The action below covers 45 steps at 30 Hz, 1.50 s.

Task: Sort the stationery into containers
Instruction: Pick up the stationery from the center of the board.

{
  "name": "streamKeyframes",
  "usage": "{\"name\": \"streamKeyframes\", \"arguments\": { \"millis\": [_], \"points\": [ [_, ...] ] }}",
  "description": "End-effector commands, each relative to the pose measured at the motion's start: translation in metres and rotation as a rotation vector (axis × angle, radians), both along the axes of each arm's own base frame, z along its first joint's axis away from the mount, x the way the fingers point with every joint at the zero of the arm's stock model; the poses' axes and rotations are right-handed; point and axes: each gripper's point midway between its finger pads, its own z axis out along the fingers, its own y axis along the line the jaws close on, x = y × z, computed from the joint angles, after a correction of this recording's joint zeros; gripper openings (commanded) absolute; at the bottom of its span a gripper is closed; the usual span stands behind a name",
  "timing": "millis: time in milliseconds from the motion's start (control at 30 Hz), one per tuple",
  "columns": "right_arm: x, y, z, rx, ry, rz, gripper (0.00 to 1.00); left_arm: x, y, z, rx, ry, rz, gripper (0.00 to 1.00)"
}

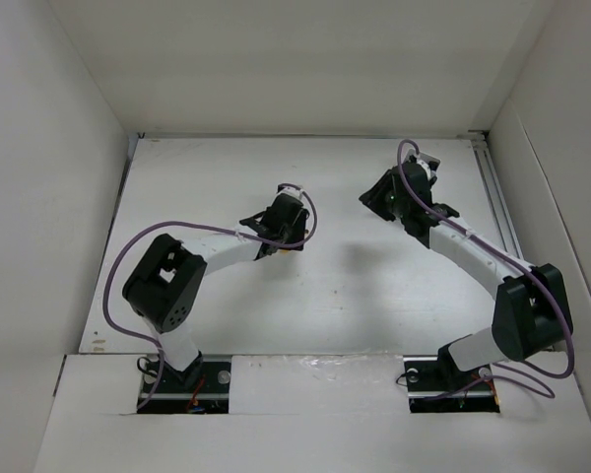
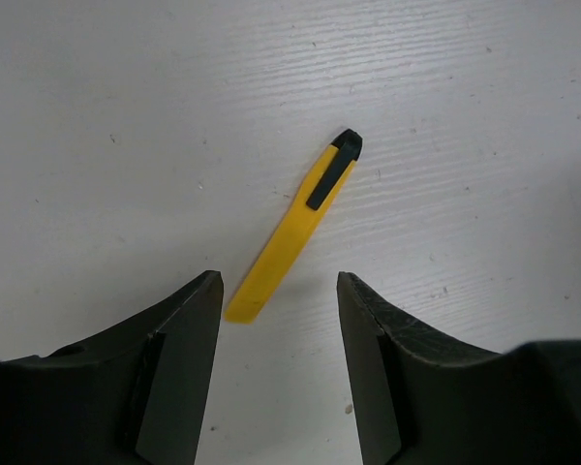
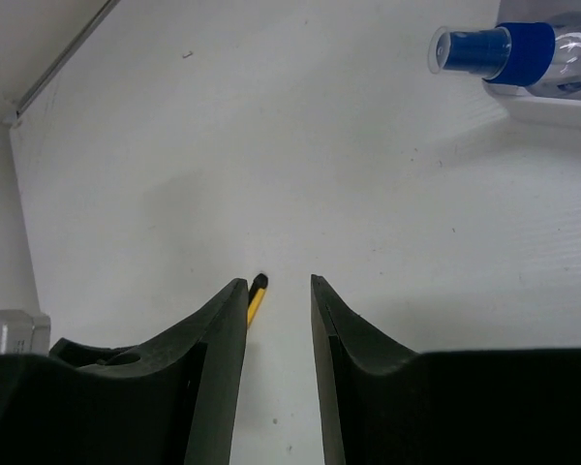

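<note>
Short yellow pen-like stick (image 2: 292, 232) flat on the white surface (image 2: 97, 116), long axis diagonal in the left wrist view: black clip end toward upper right, plain end toward lower left, just ahead of the left gripper (image 2: 279, 283). Jaws there spread wide, holding nothing. Right gripper (image 3: 277, 283) jaws apart only narrowly, also holding nothing; stick there mostly hidden behind one finger. Blue-capped clear bottle (image 3: 523, 48) cut off at the upper right frame edge.
</note>
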Motion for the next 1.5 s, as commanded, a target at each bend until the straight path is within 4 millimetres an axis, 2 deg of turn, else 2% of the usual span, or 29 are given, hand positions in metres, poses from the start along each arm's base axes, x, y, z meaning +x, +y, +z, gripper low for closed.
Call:
{"name": "streamKeyframes", "arguments": {
  "millis": [0, 33, 100, 167, 367, 433, 567, 667, 733, 867, 900, 1000, 1033, 1067, 1100, 1133, 1267, 1333, 1433, 1467],
  "points": [
    [0.007, 0.009, 0.030, 0.041, -0.088, 0.042, 0.38, 0.003, -0.002, -0.004, -0.008, -0.008, 0.003, 0.47],
    [0.006, 0.011, 0.030, 0.046, -0.086, 0.052, 0.38, 0.007, -0.002, 0.000, -0.002, -0.023, 0.004, 0.47],
    [0.007, 0.011, 0.026, 0.043, -0.077, 0.052, 0.38, 0.008, -0.003, -0.007, 0.009, -0.010, 0.004, 0.44],
    [0.009, 0.012, 0.030, 0.046, -0.086, 0.052, 0.38, 0.008, -0.002, -0.013, 0.017, 0.000, 0.004, 0.38],
    [0.009, 0.012, 0.026, 0.043, -0.077, 0.052, 0.40, 0.009, -0.003, -0.017, 0.023, 0.008, 0.004, 0.33],
    [0.008, 0.014, 0.027, 0.049, -0.075, 0.064, 0.40, 0.004, -0.002, -0.025, 0.029, 0.029, -0.003, 0.32],
    [0.009, 0.019, 0.027, 0.050, -0.074, 0.073, 0.40, 0.003, -0.003, -0.030, 0.030, 0.042, -0.010, 0.19],
    [0.009, 0.019, 0.027, 0.050, -0.074, 0.073, 0.40, 0.004, -0.005, -0.028, 0.024, 0.035, -0.010, 0.03],
    [0.010, 0.015, 0.027, 0.049, -0.075, 0.064, 0.41, 0.004, -0.005, -0.028, 0.024, 0.035, -0.010, 0.00],
    [0.009, 0.023, 0.026, 0.081, -0.064, 0.113, 0.46, 0.005, -0.010, -0.010, -0.041, -0.010, -0.017, 0.00],
    [0.007, 0.028, 0.028, 0.099, -0.067, 0.142, 0.48, 0.003, -0.013, 0.000, -0.069, -0.024, -0.030, 0.00],
    [0.006, 0.038, 0.020, 0.110, -0.045, 0.196, 0.51, 0.001, -0.020, 0.020, -0.130, -0.053, -0.047, 0.00],
    [0.005, 0.041, 0.017, 0.119, -0.033, 0.215, 0.51, 0.002, -0.027, 0.038, -0.186, -0.082, -0.061, 0.00],
    [0.003, 0.048, 0.024, 0.135, -0.048, 0.257, 0.53, -0.001, -0.029, 0.042, -0.209, -0.085, -0.067, 0.00],
    [0.001, 0.054, 0.013, 0.129, -0.023, 0.283, 0.53, -0.003, -0.030, 0.046, -0.226, -0.091, -0.078, 0.00],
    [0.003, 0.055, 0.012, 0.129, -0.023, 0.283, 0.55, -0.001, -0.034, 0.061, -0.262, -0.124, -0.092, 0.00],
    [0.006, 0.063, -0.005, 0.126, 0.014, 0.300, 0.56, -0.006, -0.043, 0.068, -0.313, -0.120, -0.128, 0.00],
    [0.004, 0.071, -0.006, 0.151, 0.024, 0.344, 0.57, -0.008, -0.044, 0.065, -0.323, -0.121, -0.138, 0.00],
    [-0.003, 0.086, 0.002, 0.164, -0.003, 0.416, 0.60, -0.009, -0.048, 0.056, -0.325, -0.100, -0.153, 0.00],
    [-0.006, 0.091, -0.002, 0.157, 0.002, 0.441, 0.61, -0.011, -0.049, 0.054, -0.329, -0.096, -0.160, 0.00]
  ]
}}
